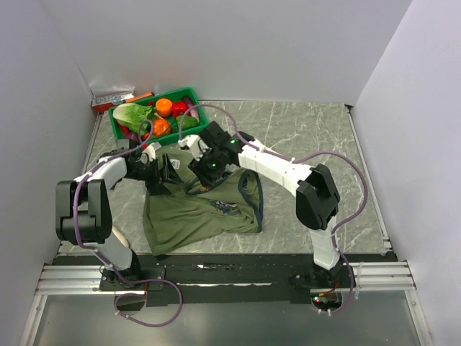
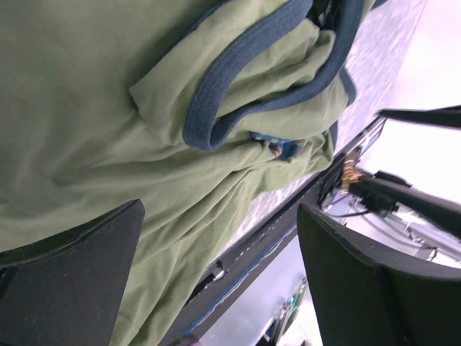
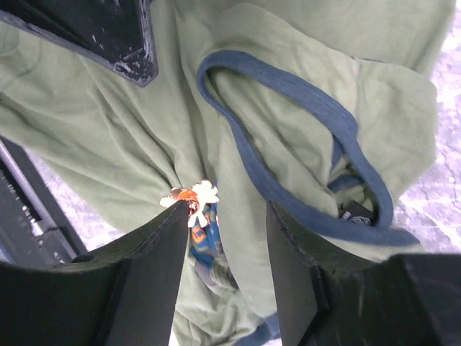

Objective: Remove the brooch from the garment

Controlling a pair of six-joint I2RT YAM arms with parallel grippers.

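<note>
Right gripper (image 3: 229,213): jaws parted, released, nothing pinched. Cloth shows through the gap.

Brooch (image 3: 191,196): at the tip of one finger (image 3: 137,281) and touching it, but not between the two. Tiny, with pale petals and an orange-red centre. It hangs clear of the garment (image 3: 108,144), just above the graphic (image 3: 207,241), which is a crumpled blue-and-orange patch in a fold. The pin is free of the cloth.

Beyond the fingers: olive cloth in deep folds. Navy trim (image 3: 288,94) runs across it in a long loop around one opening.

Left gripper (image 2: 220,216): jaws wide apart, released, nothing between them. Bunched garment fills its wrist view behind the fingers, with the trim curled over and a sliver of the graphic in a crease.

From above: both grippers are low over the garment's far edge, close together. The left is at the far-left corner, the right nearer the middle. The garment is heaped there and spreads out toward the near edge of the table (image 1: 302,130), which is grey marbled. The brooch is too small to pick out from this height.

Farther out: a green basket (image 1: 189,94) sits just beyond the grippers, far left. It holds lettuce (image 1: 132,114) and some orange and red pieces. A red-and-white box (image 1: 112,97) sits behind it by the wall.
</note>
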